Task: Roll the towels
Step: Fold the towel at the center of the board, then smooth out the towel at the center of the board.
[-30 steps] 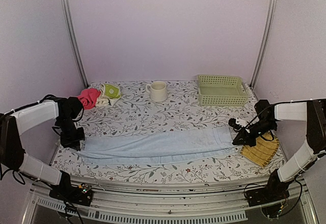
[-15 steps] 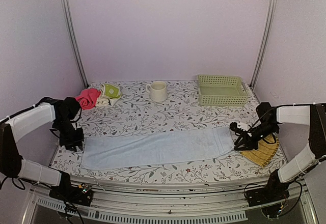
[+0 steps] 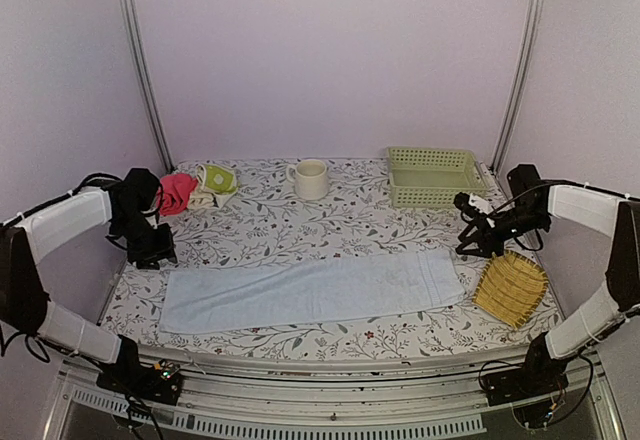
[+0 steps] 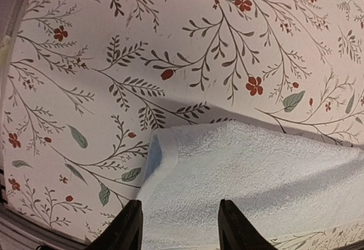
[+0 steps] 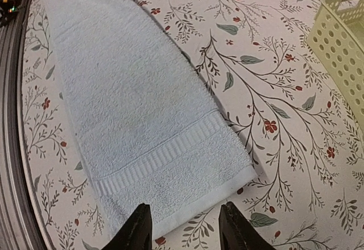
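We log the pale blue towel (image 3: pixel 310 290) lying flat and unrolled. The left gripper (image 4: pixel 180 219) stands parted over its left end, the right gripper (image 5: pixel 183 219) parted over its right end. Neither grasps anything.

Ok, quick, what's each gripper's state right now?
Left gripper: open, holding nothing.
Right gripper: open, holding nothing.

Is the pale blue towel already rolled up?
No, the pale blue towel lies flat and folded lengthwise, with neither end curled over.
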